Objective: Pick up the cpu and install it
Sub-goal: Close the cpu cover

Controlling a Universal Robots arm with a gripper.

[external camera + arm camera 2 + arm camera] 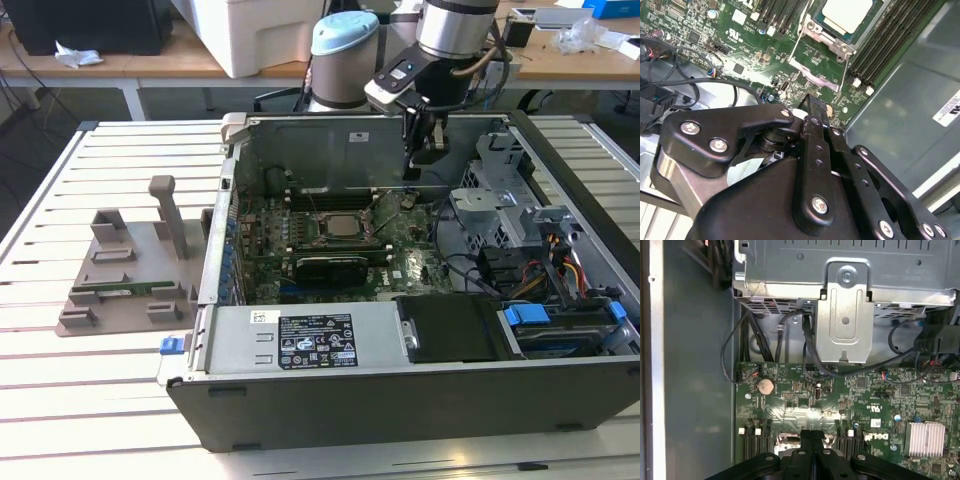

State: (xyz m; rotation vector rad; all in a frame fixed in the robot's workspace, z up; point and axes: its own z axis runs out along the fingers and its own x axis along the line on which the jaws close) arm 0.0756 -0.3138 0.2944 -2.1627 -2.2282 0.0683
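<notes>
1. The robot arm's gripper [414,170] hangs inside an open computer case [400,405] that lies on its side on a slatted table [100,400].
2. Both wrist views show the gripper's two black fingers pressed together with nothing between them, seen at [811,434] in the first and [808,102] in the second.
3. The cpu [340,226] lies flat in the socket at the middle of the green motherboard [412,266], its silvery top facing up.
4. In the exterior view the gripper is above the board, off to the exterior view's right of the cpu and nearer the case's back wall, clear of the chip.
5. In the second wrist view the cpu [847,12] sits within its metal socket frame [816,64], beyond the fingertips and apart from them, with rows of memory slots [885,42] just beside it.
6. The first wrist view looks across the motherboard [805,401] to a coin battery [766,385], a finned heatsink [926,438] and black cables [747,335] running up to a metal bracket [845,322].
7. On the table at the exterior view's left stands a grey holder [165,215], with a long green memory stick [118,291] lying in it, right beside the case.
</notes>
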